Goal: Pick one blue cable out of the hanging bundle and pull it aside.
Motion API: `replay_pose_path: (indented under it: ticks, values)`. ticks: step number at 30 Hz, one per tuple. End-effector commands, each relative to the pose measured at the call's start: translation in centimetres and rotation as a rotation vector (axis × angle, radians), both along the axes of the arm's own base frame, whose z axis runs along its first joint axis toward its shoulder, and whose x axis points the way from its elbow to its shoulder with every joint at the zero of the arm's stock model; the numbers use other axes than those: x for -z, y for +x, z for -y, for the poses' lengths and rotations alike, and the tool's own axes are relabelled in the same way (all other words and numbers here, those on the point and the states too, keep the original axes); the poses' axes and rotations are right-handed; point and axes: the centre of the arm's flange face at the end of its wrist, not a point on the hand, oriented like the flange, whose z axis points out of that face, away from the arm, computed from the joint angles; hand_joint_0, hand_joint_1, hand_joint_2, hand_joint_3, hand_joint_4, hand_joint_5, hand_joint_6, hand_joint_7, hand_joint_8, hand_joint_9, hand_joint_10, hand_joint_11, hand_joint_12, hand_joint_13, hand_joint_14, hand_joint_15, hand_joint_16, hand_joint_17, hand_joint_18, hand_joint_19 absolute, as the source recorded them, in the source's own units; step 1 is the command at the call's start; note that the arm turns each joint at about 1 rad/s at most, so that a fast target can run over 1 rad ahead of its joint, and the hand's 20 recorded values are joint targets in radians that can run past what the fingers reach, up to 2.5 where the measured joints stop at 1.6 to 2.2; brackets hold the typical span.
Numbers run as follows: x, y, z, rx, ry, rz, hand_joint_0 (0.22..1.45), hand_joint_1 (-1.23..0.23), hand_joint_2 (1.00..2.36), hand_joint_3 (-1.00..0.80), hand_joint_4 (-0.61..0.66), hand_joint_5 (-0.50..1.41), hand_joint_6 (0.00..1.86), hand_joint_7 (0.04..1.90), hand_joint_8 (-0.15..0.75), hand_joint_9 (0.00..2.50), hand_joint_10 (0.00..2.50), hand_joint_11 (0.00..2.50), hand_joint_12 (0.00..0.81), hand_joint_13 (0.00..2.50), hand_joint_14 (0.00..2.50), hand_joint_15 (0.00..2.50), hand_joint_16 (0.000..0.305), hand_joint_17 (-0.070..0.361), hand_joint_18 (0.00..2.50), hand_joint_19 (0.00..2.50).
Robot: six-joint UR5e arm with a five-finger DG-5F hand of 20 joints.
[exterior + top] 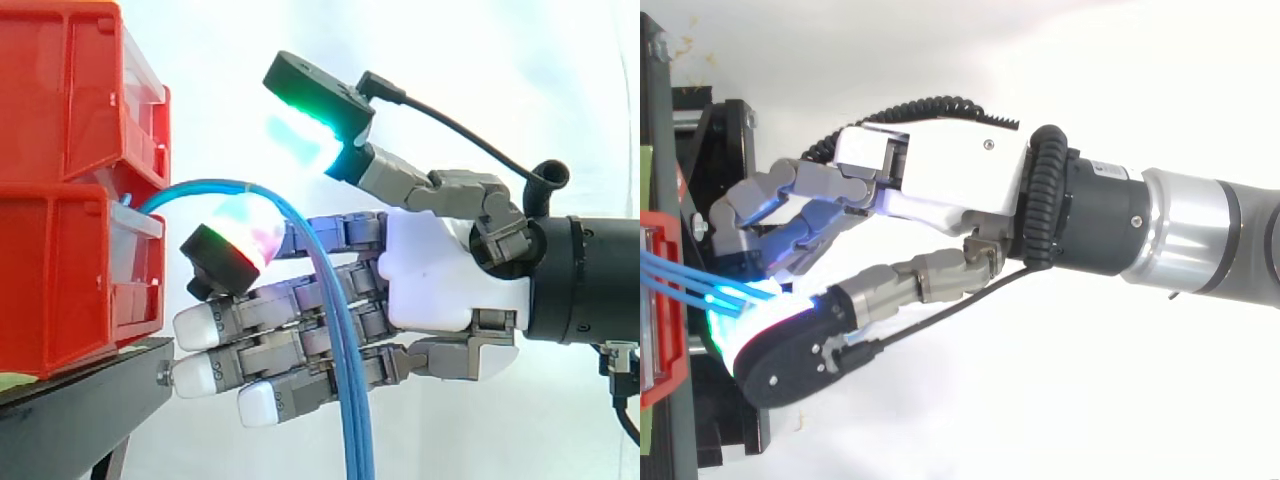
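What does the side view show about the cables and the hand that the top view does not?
Side view: two red bins stacked on a black stand. The blue cables arch out from them and hang down across the bent fingers, with the thumb raised above. Top view: the cables fan out as separate strands at the bin, and the silver arm section sits behind the wrist. Both: the hand, the cables, a red bin.
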Motion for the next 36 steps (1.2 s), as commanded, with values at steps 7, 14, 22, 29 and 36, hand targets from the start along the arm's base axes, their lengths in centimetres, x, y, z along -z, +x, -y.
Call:
replay_pose_path:
  ticks: [7, 14, 22, 29, 36]
  values:
    - [-0.08, -0.01, 0.27, -0.001, 0.000, 0.001, 0.57, -0.69, 1.02, -0.23, 0.15, -0.16, 0.84, 1.28, 0.311, 0.79, 0.02, 0.41, 0.341, 0.63, 0.01, 0.31, 0.053, 0.120, 0.66, 0.43]
    - [-0.08, -0.02, 0.38, -0.001, 0.009, 0.002, 0.61, -0.80, 1.03, -0.13, 0.02, -0.17, 0.86, 1.26, 0.293, 0.74, 0.01, 0.40, 0.330, 0.61, 0.01, 0.29, 0.051, 0.115, 0.64, 0.40]
    - [0.12, -0.16, 0.38, -0.003, 0.008, -0.011, 0.81, -0.87, 1.00, -0.50, -0.13, -0.20, 0.90, 1.49, 0.258, 0.76, 0.01, 0.43, 0.303, 0.64, 0.01, 0.27, 0.047, 0.106, 0.67, 0.34]
    - [0.04, -0.13, 0.38, -0.003, 0.008, -0.010, 0.67, -1.00, 1.00, -0.50, -0.07, -0.18, 0.89, 1.28, 0.241, 0.79, 0.02, 0.50, 0.296, 0.67, 0.01, 0.30, 0.045, 0.101, 0.70, 0.35]
    - [0.07, -0.16, 0.38, -0.003, 0.008, -0.013, 0.46, -1.02, 1.00, -0.50, 0.02, -0.18, 0.89, 1.23, 0.277, 0.80, 0.02, 0.51, 0.332, 0.70, 0.01, 0.31, 0.052, 0.116, 0.75, 0.36]
